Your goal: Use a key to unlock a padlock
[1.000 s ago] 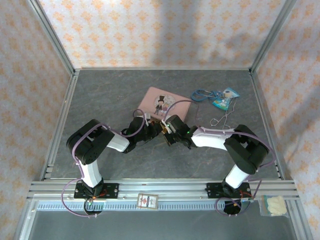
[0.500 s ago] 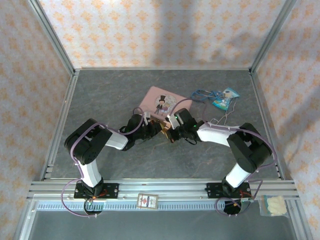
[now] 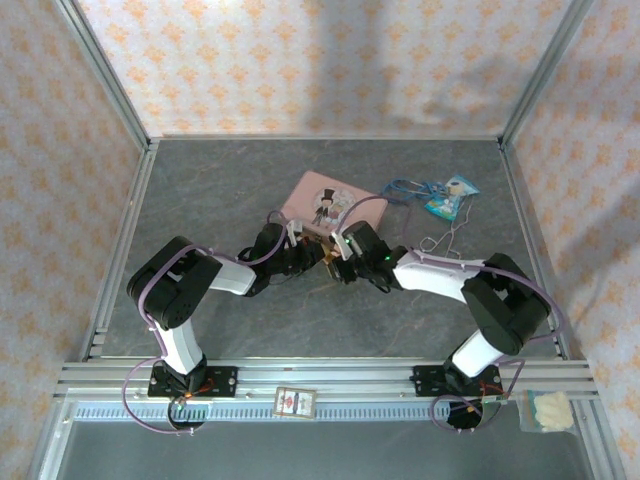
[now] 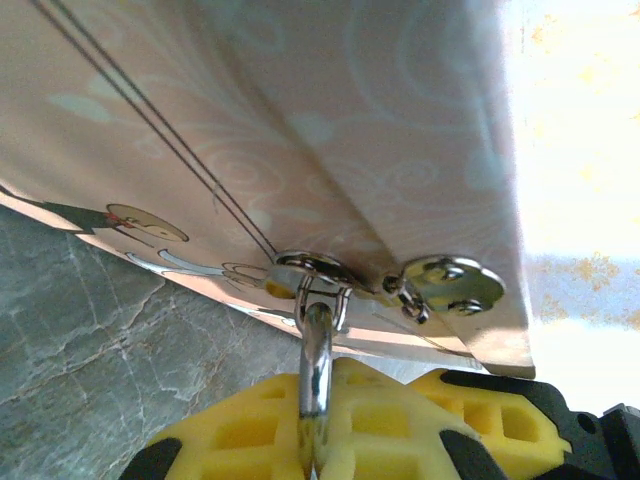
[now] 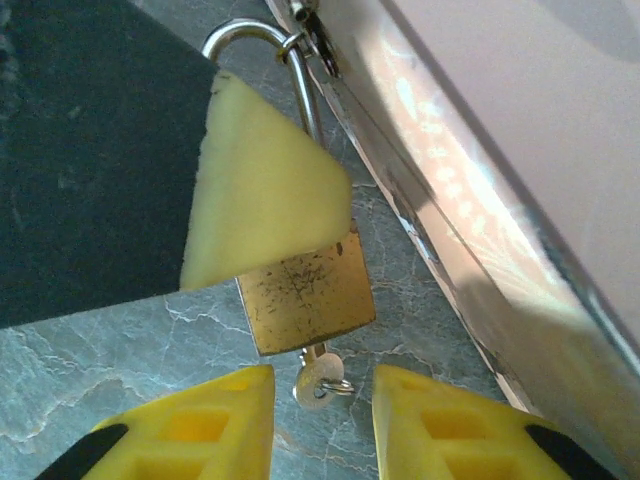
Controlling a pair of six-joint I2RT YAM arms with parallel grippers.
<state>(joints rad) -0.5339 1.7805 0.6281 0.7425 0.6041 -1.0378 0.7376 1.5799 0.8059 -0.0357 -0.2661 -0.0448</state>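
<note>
Grey marbled table point(image 3: 230, 190), floral-papered walls point(image 3: 300, 60). The scuffed brass padlock point(image 5: 310, 295) sits mid-frame in the top view, at the lower edge of the glossy pink tin point(image 3: 318, 200), with its steel shackle through the tin's latch ring. My left pincer point(image 4: 316, 400) is clenched on the shackle, and its yellow pad hides the upper part of the lock body. My right pincer point(image 5: 325, 380) is released, fingers either side of the silvery key point(image 5: 320, 384) below the lock. The key blade is hidden.
</note>
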